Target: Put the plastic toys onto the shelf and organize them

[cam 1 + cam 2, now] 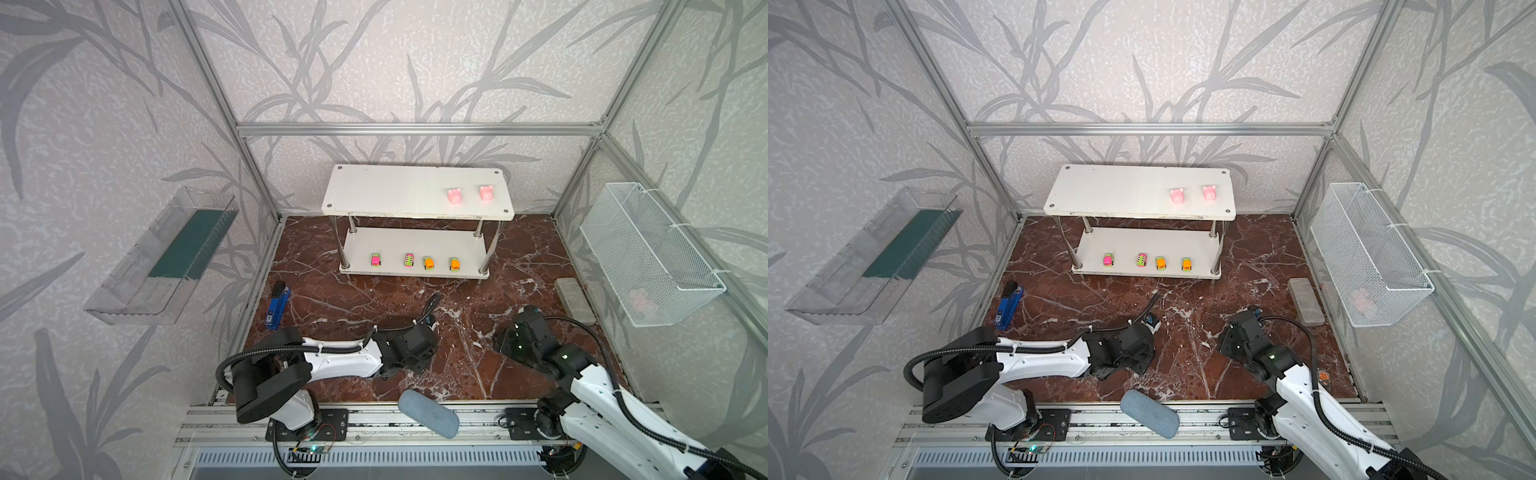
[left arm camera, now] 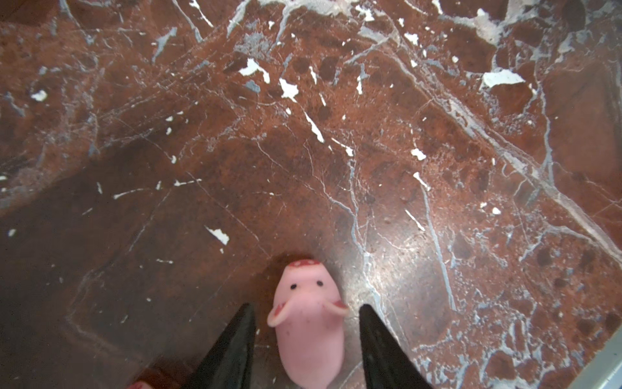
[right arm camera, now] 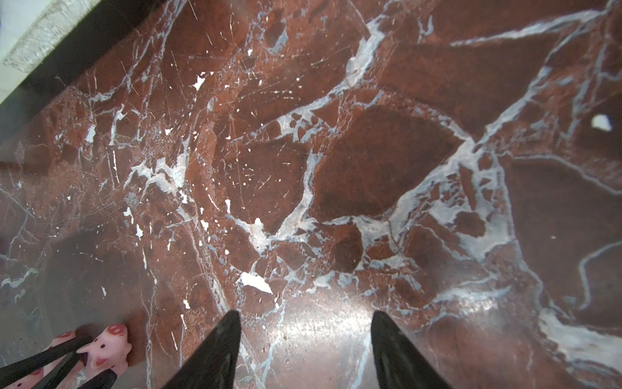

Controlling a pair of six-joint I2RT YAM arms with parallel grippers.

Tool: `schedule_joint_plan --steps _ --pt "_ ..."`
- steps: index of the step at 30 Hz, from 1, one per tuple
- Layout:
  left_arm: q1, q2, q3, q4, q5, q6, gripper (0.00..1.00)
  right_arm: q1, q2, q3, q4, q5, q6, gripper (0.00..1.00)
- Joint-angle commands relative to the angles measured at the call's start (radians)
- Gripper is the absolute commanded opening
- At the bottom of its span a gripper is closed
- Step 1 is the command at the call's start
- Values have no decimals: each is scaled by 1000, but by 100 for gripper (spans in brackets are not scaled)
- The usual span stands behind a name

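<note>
Pink against the marble floor (image 2: pixel 336 134), one pig (image 2: pixel 309 336) is straddled at six o'clock of the shelf (image 1: pixel 395 187) by the left gripper (image 2: pixel 307 305). Its jaws are parted just beside the flanks, gripping nothing, apparently lined up for a square pinch. The right gripper (image 3: pixel 305 311) is held open and empty at its three o'clock.

Leaf-patterned walls (image 1: pixel 395 62), red marble floor (image 1: pixel 332 307)
</note>
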Motion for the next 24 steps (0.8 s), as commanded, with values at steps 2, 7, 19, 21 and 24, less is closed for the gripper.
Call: schedule_joint_plan --steps 2,7,19,21,24 --pt "2 25 27 -11 -19 6 48 -16 11 -18 34 -26 -19 62" --pt "2 31 34 -26 -17 10 48 -31 20 -31 54 -45 -23 62" --pt "2 32 51 -61 -17 5 33 -48 50 -45 93 -69 -25 62" --pt "2 34 55 -65 -13 5 33 -50 51 -48 98 -72 -24 62" --pt "3 22 79 -93 -10 2 30 -53 53 -46 100 -75 -25 62"
